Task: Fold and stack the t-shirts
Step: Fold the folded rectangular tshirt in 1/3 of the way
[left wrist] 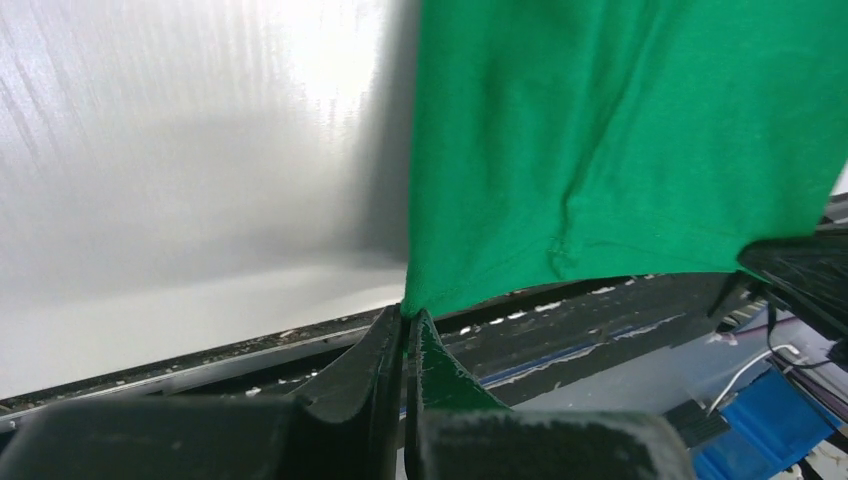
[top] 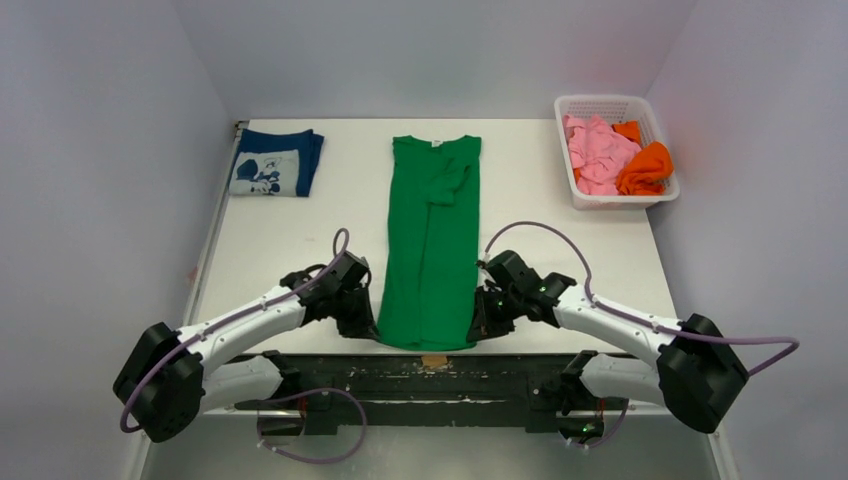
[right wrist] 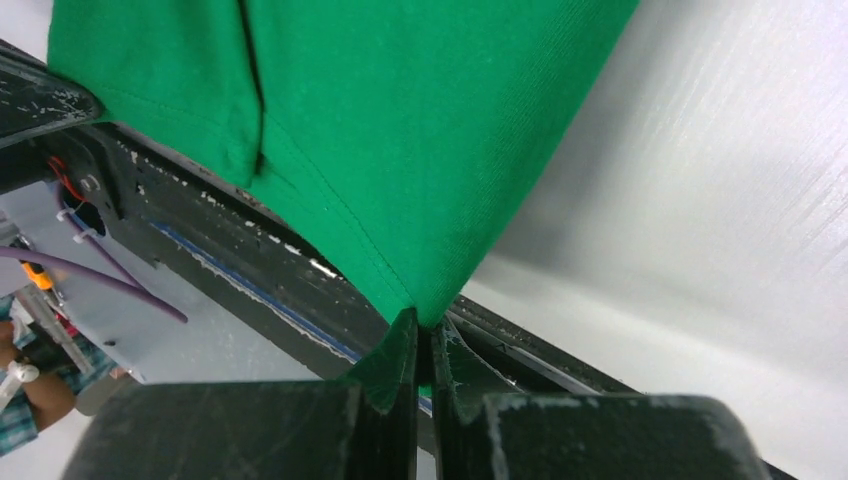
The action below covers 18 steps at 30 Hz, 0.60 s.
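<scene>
One shirt done so far, I'd say: the navy shirt (top: 275,163) sits folded into a neat square, off to the far left of the green shirt (top: 432,240). The green one is mid-fold. It lies down the middle of the table (top: 560,260) as a long narrow strip, with the sides and sleeves already turned in, the collar at the far end and the hem at the near edge.

The left gripper (left wrist: 407,318) has its fingers pressed together on the green shirt's left hem corner. The right gripper (right wrist: 430,330) is pinching the right hem corner the same way. Both wrist views show green cloth caught between the tips.

My read is that the crosswise folds come next: hem up toward the collar, maybe twice, then onto the navy one. After that there's a pink shirt (top: 598,152) and an orange shirt (top: 648,168) crumpled in the basket (top: 580,105), to the far right of the green shirt and unfolded by the look of it. Can't tell if more hide underneath. Roughly a third done, tops.
</scene>
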Each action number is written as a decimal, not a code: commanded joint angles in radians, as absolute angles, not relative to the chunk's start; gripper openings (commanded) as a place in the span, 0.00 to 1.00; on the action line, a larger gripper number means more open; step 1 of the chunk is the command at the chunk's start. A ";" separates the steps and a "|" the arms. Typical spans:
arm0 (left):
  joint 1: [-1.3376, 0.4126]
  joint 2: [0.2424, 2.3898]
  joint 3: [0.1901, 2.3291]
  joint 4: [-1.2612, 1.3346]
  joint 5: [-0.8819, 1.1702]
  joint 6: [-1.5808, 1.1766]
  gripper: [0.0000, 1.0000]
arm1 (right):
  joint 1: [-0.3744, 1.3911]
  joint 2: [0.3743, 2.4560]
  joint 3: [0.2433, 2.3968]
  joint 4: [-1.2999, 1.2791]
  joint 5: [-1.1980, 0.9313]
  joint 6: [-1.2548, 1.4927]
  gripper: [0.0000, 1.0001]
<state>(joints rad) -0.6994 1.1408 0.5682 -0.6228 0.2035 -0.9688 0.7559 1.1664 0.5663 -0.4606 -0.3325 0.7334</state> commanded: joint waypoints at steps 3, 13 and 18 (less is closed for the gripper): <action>-0.689 1.154 0.721 -0.613 0.160 -0.937 0.00 | 0.756 1.179 0.705 -0.516 -0.226 0.723 0.00; -0.567 1.434 1.093 -0.641 0.120 -0.805 0.00 | 0.569 1.337 0.934 -0.438 -0.165 0.674 0.00; -0.485 1.605 1.288 -0.682 0.128 -0.757 0.00 | 0.487 1.495 1.074 -0.407 -0.154 0.653 0.00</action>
